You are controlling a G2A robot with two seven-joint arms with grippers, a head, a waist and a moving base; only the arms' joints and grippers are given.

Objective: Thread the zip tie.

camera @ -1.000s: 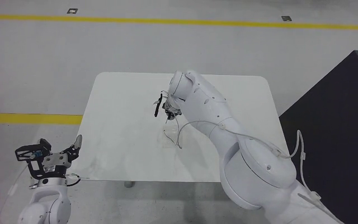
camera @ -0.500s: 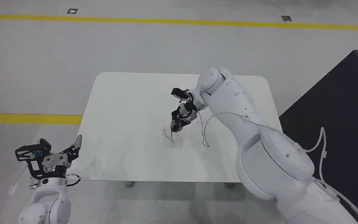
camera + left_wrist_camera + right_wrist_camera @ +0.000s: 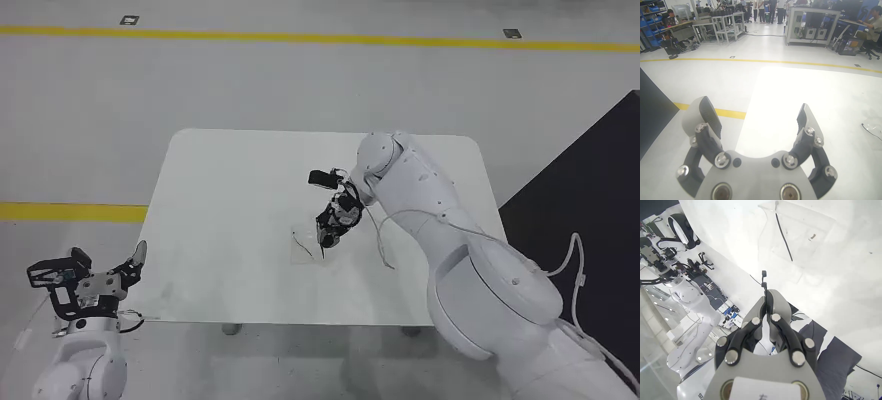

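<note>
Off the near-left corner of the tabletop (image 3: 220, 200), our left gripper (image 3: 754, 103) hangs open. Toward the middle, the zip tie (image 3: 783, 236) lies on a clear sheet (image 3: 806, 249). We judge it light, springy and slick, best held by its head end. Near it, our right gripper (image 3: 767, 293) is clamped on a short black strip (image 3: 763, 275).

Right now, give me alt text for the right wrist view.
The right tool is shut on a black zip tie, its head sticking out. Beyond it, a second tie lies on a clear sheet on the white table.
</note>
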